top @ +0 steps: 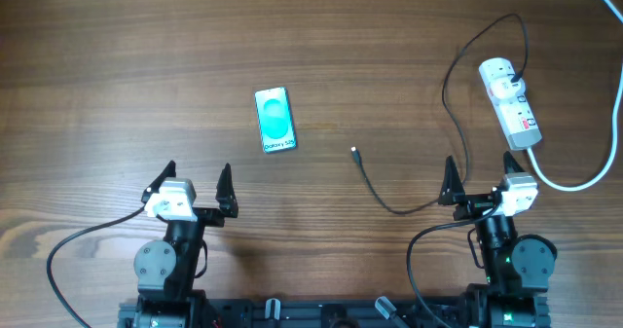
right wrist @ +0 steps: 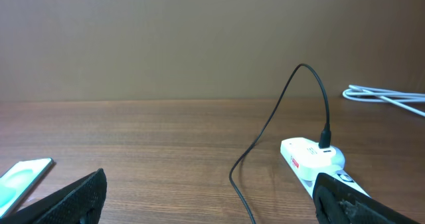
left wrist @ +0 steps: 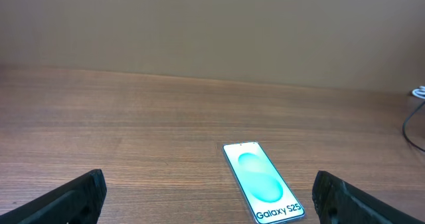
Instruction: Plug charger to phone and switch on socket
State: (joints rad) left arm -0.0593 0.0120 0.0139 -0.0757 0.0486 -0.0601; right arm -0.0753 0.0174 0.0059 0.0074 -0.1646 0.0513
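Left hand [top: 198, 177]: open, black fingers spread wide, holding nothing, raised over the near-left part of the bench [top: 117, 65].
Right hand [top: 480, 167]: open as well, fingers apart, empty, at the near-right edge.
Phone [top: 275, 121]: flat on the bench, screen up and lit teal, dark "Galaxy S25" text at the near end; ahead of the left hand and slightly to its right, well apart from both hands. In the left wrist view, lying between the two fingertips but farther out.
Charger [top: 370, 182]: thin black cable, loose on the wood, curving from the middle of the bench toward the right hand, then looping up and away to the socket.
Connector [top: 355, 154]: silver-tipped free end, lying on bare wood to the right of the phone, not touching it.
Socket [top: 511, 104]: white strip, far right, angled, ahead of the right hand; black cable entering a white adapter at its far end.
Red switch [top: 531, 124]: near end of the strip; on or off impossible to tell.
White cord [top: 574, 186]: thick, leaving the strip's near end and sweeping toward the right edge.
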